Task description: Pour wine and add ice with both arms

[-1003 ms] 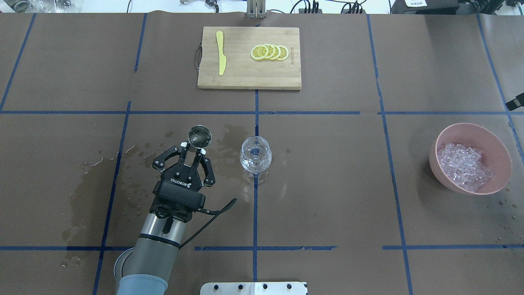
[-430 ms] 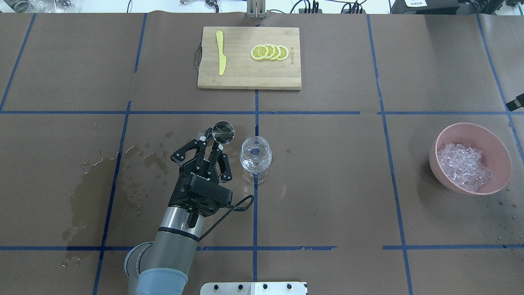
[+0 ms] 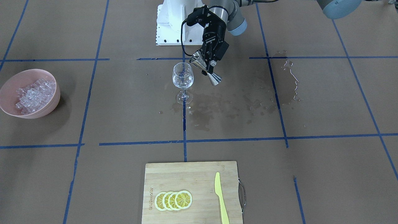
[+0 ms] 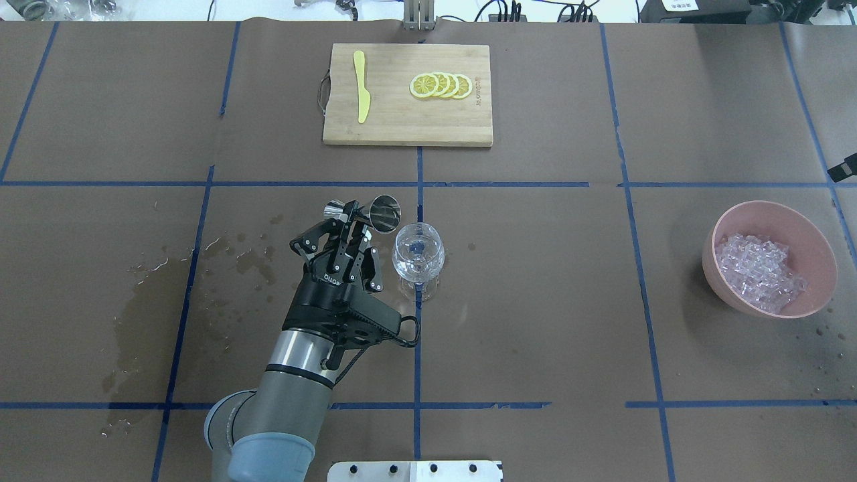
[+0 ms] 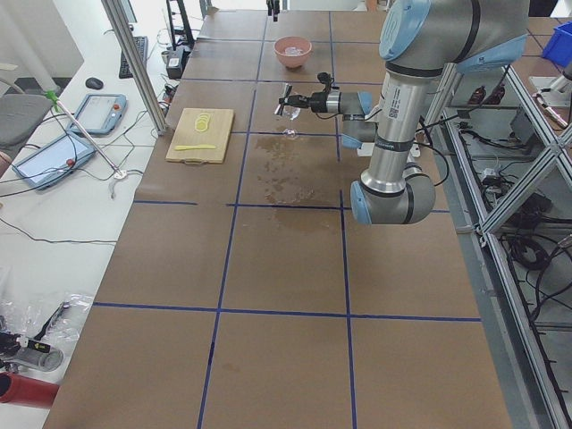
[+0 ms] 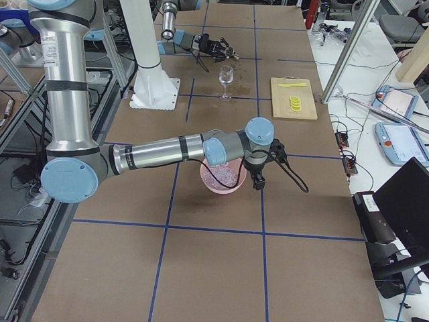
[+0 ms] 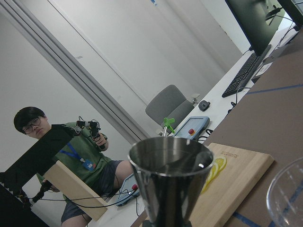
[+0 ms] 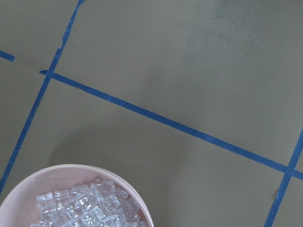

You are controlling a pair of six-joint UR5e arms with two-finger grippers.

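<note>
Pouring step — fingers of the left gripper [image 4: 355, 224] pinch the tipped jigger [image 4: 362, 212] just beside the wine glass [image 4: 418, 253]; next, tilt it further over the rim. Ice [image 4: 760, 271] sits in the bowl [image 4: 797, 231]; right gripper [image 6: 257, 180] fingers — wide open.

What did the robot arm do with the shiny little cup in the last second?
The left gripper, shut on the jigger, swung it toward the robot's right, up to the wine glass, and tipped it sideways, mouth toward the rim. The wine glass, pink bowl of ice, cutting board, lemon slices and knife stayed put.
</note>
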